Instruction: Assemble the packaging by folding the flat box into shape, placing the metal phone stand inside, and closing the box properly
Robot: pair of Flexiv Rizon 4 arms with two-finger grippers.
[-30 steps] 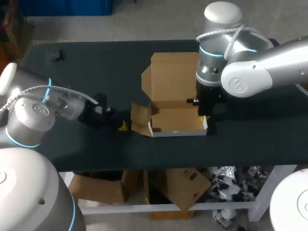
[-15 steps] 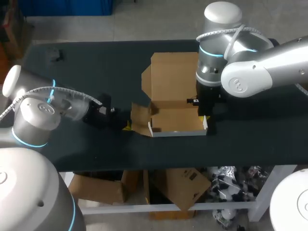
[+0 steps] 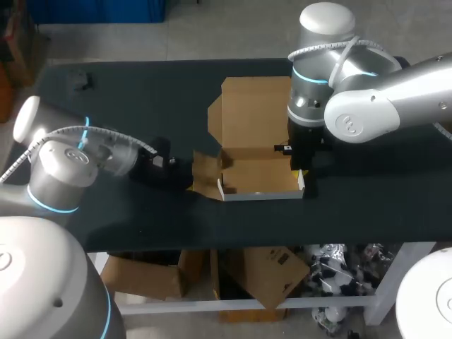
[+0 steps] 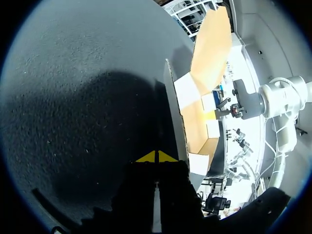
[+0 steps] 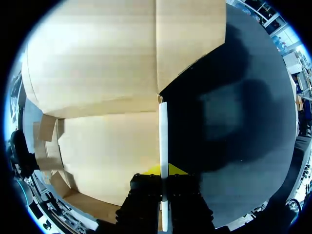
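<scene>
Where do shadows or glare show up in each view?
Head view: even light, shadows barely read on the black table around the open brown cardboard box. Left wrist view: a broad dark shadow lies on the table ahead of the left claw; the room past the box glares white. Right wrist view: a soft shadow on the table beside the right claw; cardboard evenly lit.

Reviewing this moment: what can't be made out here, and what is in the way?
Metal phone stand: in no view; the small dark object at the far left of the table, head view, is too small to identify.
Left gripper tips: head view, lost against its dark wrist beside a flap of the box.
Right gripper contact with the box wall: head view, hidden under its own arm.
</scene>
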